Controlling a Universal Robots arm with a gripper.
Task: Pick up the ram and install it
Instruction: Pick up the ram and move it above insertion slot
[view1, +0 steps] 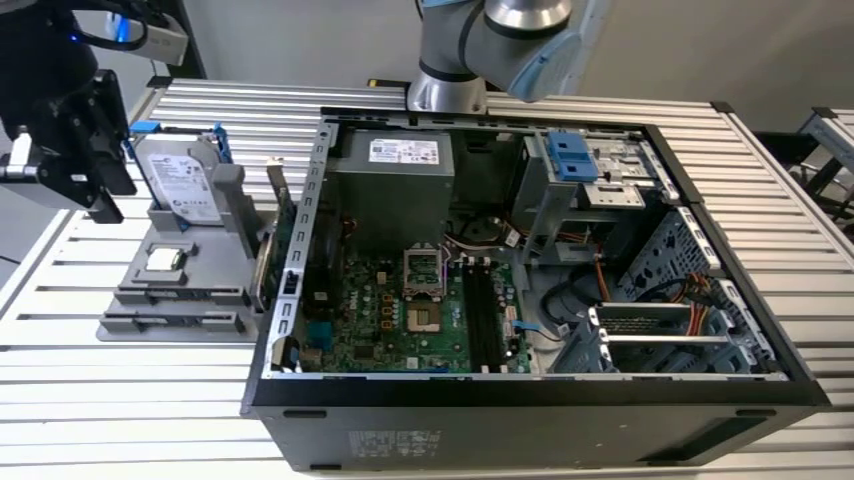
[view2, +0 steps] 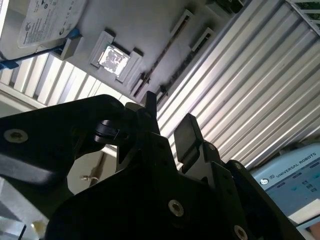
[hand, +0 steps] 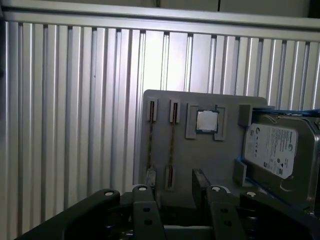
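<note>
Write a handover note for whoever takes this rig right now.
Gripper: open, empty, hanging near the grey holder beside the case.
Ram: one ram stick and a second ram stick stand on edge in the holder's slots; the gripper grips neither.
Done: nothing that shows. The motherboard slots in the open case look empty.
Left: the whole pick-up and install.

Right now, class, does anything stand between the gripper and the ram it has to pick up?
Nothing visible does. In the first wrist view the open gripper faces the grey holder, where the ram stands on edge in its slot, with bare space between gripper and ram.
</note>
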